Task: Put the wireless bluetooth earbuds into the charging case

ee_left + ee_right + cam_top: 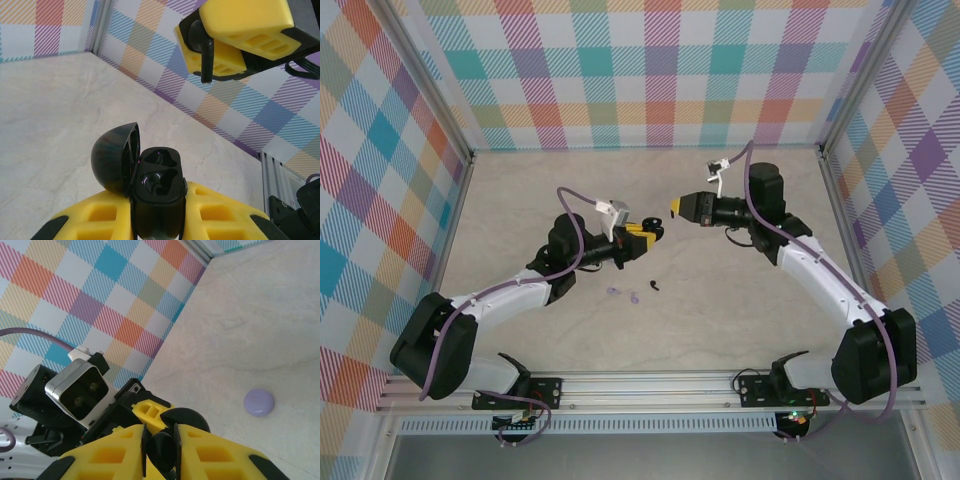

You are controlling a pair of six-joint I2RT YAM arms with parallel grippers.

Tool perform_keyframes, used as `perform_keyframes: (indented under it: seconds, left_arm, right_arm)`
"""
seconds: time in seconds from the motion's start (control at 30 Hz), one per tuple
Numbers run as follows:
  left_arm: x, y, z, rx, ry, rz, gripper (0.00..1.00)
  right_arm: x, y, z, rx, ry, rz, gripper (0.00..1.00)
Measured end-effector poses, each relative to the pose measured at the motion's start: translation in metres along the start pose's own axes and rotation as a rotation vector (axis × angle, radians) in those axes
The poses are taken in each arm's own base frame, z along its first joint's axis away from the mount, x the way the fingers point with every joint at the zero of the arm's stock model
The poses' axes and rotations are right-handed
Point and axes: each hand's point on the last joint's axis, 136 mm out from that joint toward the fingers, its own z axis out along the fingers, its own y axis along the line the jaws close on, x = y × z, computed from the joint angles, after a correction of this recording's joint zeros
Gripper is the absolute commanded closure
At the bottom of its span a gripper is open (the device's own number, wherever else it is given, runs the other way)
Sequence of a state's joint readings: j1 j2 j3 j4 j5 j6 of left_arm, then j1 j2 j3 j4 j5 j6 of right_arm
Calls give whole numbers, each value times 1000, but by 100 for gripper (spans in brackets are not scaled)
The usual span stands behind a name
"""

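My left gripper (642, 233) is shut on a black charging case (158, 186). The case's domed lid (115, 157) is swung open to the left, and its two wells look empty. My right gripper (676, 207) hovers just to the upper right of the case, shut on a black earbud (163, 450). The same black earbud (205, 56) hangs with its stem down between the yellow fingers (250, 22) above the case. Another black earbud (653, 286) lies on the table, with two pale lavender earbuds (634, 298) just to its left.
A round pale lavender piece (258, 402) lies on the marble tabletop (720, 320). The left arm's camera housing (79, 389) sits close behind the right fingers. Checkered walls (640, 70) close in the back and both sides.
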State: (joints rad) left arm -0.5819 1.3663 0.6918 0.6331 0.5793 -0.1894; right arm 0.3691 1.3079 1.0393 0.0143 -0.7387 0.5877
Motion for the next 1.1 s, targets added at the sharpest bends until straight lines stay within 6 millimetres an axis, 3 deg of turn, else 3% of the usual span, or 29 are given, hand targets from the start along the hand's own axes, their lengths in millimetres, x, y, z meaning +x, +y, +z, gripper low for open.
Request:
perform_keyframes:
  seconds: [0.53, 1.1]
  left_arm:
    - [-11, -14, 1, 45, -61, 61, 91]
    - [-21, -19, -1, 46, -98, 85, 91]
  right_arm:
    - [5, 24, 9, -65, 12, -57, 77]
    - [11, 30, 13, -80, 30, -61, 77]
